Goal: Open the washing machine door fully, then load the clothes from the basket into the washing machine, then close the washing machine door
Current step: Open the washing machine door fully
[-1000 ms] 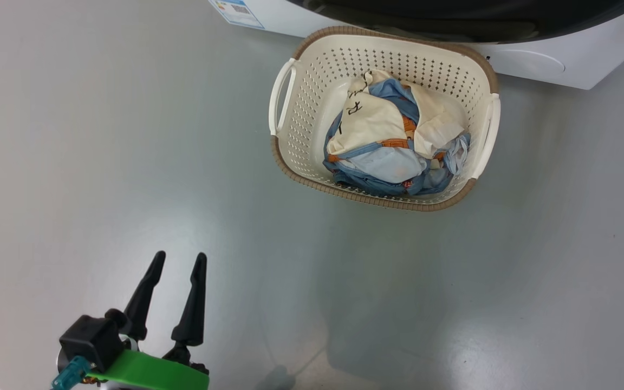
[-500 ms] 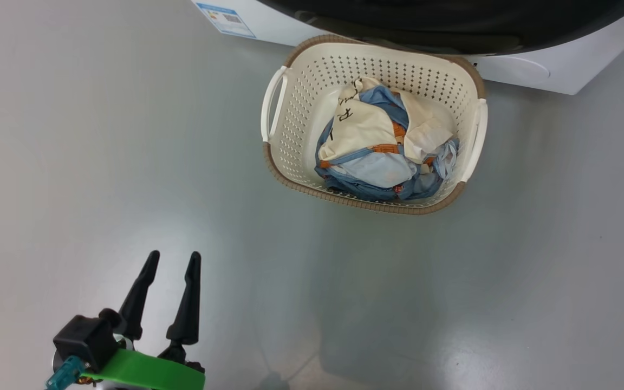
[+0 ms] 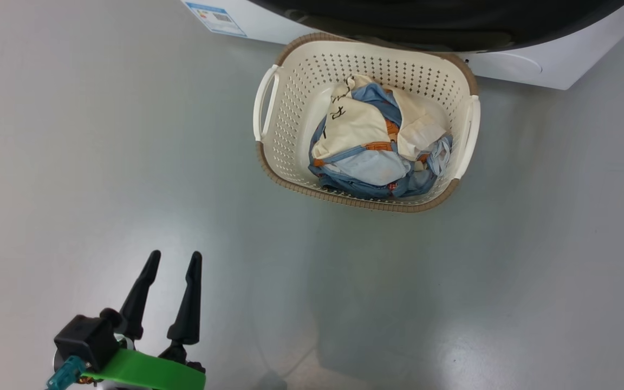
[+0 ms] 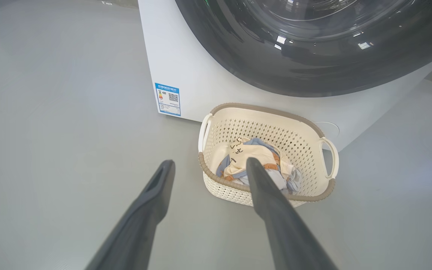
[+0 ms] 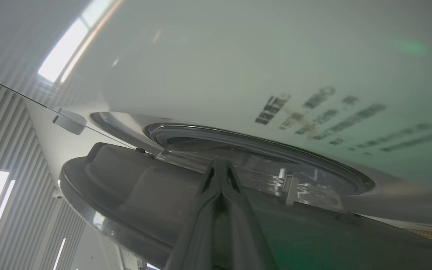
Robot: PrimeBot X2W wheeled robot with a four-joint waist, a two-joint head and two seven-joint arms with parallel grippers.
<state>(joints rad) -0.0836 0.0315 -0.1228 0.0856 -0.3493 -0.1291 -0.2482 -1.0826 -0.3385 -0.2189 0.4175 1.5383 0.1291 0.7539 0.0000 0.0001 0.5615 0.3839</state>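
The cream basket (image 3: 344,199) stands on the floor right in front of the white washing machine (image 3: 507,65), with the clothes (image 3: 371,146) bundled inside it, blue and cream. The black washing machine door (image 3: 442,21) overhangs the basket's far rim. My left gripper (image 3: 176,254) hangs open and empty at the lower left, well short of the basket. Its wrist view shows the basket (image 4: 261,109), the clothes (image 4: 238,157) and the glossy door (image 4: 313,67). My right gripper (image 5: 220,162) is shut, its fingers pressed together against the grey inner side of the door (image 5: 133,180), which stands off the machine's front.
Grey floor spreads to the left of and in front of the basket. A blue label (image 4: 167,99) marks the machine's lower left corner. The door's clear glass bowl (image 5: 276,176) bulges just beyond the right fingertips.
The head camera has shifted, so the basket and machine sit a little further left in the picture. The left gripper stays open in the same place.
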